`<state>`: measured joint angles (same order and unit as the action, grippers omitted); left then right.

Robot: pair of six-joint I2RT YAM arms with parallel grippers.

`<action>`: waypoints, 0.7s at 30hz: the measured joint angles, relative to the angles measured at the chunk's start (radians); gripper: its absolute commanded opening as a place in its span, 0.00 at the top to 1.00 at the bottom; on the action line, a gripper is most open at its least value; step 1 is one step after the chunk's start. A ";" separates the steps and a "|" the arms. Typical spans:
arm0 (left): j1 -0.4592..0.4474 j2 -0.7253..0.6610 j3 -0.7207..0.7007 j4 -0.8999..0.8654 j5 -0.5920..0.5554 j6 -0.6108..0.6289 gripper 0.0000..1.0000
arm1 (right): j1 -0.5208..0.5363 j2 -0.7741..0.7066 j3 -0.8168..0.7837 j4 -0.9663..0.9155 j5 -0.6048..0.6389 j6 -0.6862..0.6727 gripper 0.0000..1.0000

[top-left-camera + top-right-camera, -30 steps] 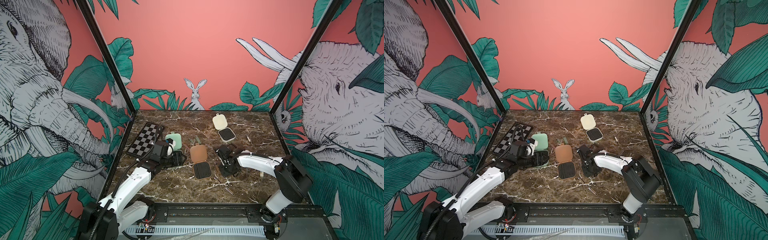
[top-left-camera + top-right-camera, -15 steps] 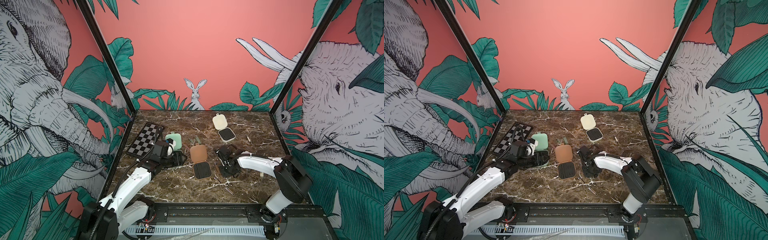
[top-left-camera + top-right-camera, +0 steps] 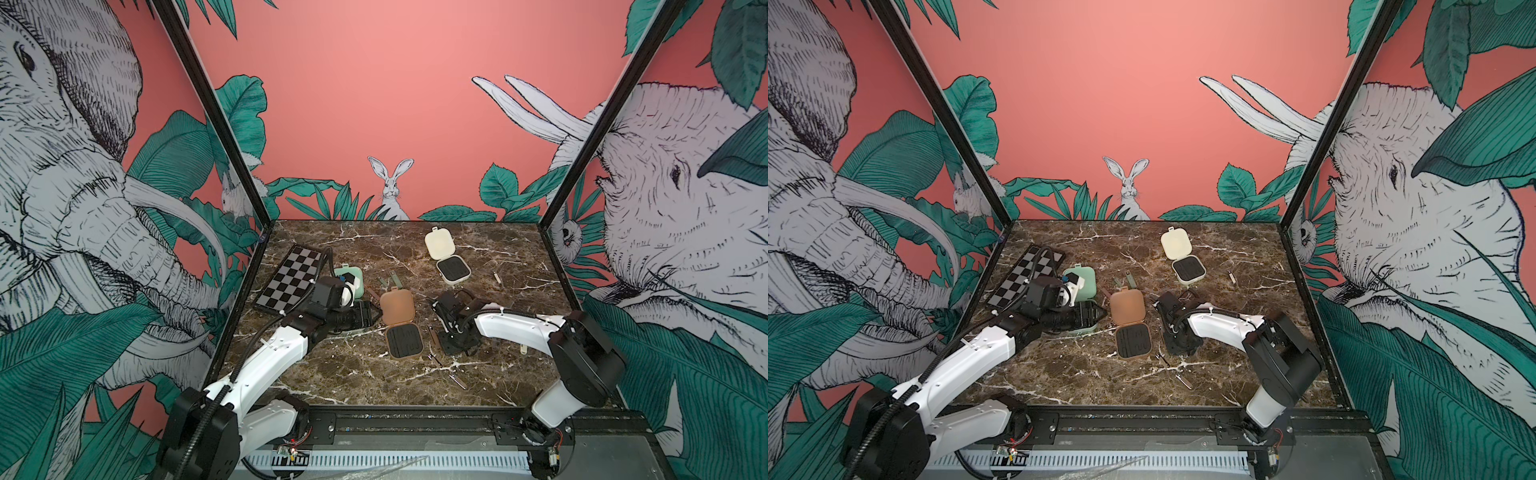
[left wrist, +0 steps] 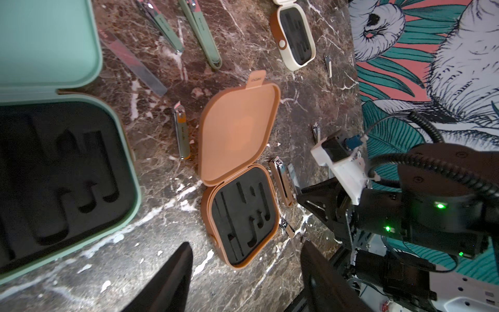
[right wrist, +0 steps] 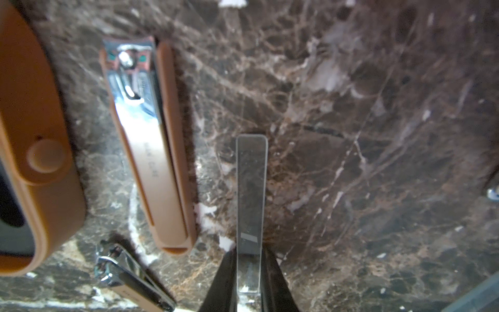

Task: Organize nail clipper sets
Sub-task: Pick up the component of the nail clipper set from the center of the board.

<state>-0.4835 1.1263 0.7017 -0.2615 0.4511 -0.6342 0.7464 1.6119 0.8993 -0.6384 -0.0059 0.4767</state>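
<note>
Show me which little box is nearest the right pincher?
The brown case, beside the right gripper. The mint green case is by the left arm; the cream case sits farther back.

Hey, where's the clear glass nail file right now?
In the right wrist view, the clear nail file sits between the jaws of the right gripper on the marble table, beside the big brown nail clipper near the brown case.

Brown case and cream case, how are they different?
The brown case is brown, and the cream case is pale cream. The brown case lies in the middle of the table, while the cream case sits farther back, nearer the wall. A brown clipper lies right beside the brown case, but the cream case has no tool that close. Both are open, with lids flat and black inserts showing.
</note>
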 measured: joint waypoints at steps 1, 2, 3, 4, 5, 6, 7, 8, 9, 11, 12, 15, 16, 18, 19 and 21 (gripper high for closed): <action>-0.012 0.015 0.014 0.002 0.006 -0.004 0.37 | 0.000 -0.010 0.000 -0.008 0.006 0.002 0.82; -0.025 0.029 0.027 0.005 0.012 -0.008 0.38 | 0.000 -0.021 0.000 -0.014 0.011 0.003 0.82; -0.040 0.046 0.041 0.009 0.019 -0.014 0.39 | -0.002 -0.034 0.003 -0.022 0.016 0.005 0.82; -0.056 0.063 0.054 0.014 0.027 -0.022 0.40 | -0.005 -0.050 0.008 -0.032 0.021 0.006 0.82; -0.071 0.080 0.064 0.022 0.034 -0.029 0.41 | -0.008 -0.060 0.013 -0.037 0.024 0.006 0.82; -0.087 0.100 0.074 0.037 0.043 -0.040 0.42 | -0.011 -0.074 0.023 -0.040 0.026 0.006 0.82; -0.101 0.117 0.081 0.053 0.051 -0.052 0.42 | -0.015 -0.085 0.033 -0.045 0.026 0.006 0.82; -0.113 0.132 0.085 0.069 0.058 -0.060 0.43 | -0.019 -0.091 0.042 -0.047 0.026 0.006 0.82; -0.127 0.151 0.089 0.089 0.064 -0.072 0.43 | -0.023 -0.100 0.056 -0.050 0.023 0.006 0.82; -0.150 0.184 0.101 0.111 0.069 -0.088 0.44 | -0.029 -0.106 0.084 -0.056 0.012 0.006 0.82; -0.163 0.204 0.112 0.122 0.069 -0.094 0.45 | -0.033 -0.107 0.100 -0.055 0.001 0.006 0.82; -0.195 0.261 0.150 0.163 0.074 -0.109 0.49 | -0.038 -0.107 0.146 -0.055 -0.045 0.006 0.82; -0.201 0.274 0.158 0.180 0.077 -0.111 0.49 | -0.039 -0.107 0.157 -0.054 -0.059 0.006 0.82; -0.209 0.303 0.167 0.222 0.087 -0.123 0.49 | -0.040 -0.107 0.183 -0.052 -0.100 0.009 0.82; -0.211 0.311 0.167 0.235 0.089 -0.127 0.50 | -0.040 -0.107 0.193 -0.051 -0.114 0.010 0.82; -0.211 0.329 0.167 0.256 0.090 -0.134 0.52 | -0.040 -0.107 0.213 -0.049 -0.146 0.013 0.82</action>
<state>-0.6941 1.4551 0.8688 -0.0055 0.5415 -0.7685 0.7063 1.5047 1.1122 -0.6876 -0.1520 0.4900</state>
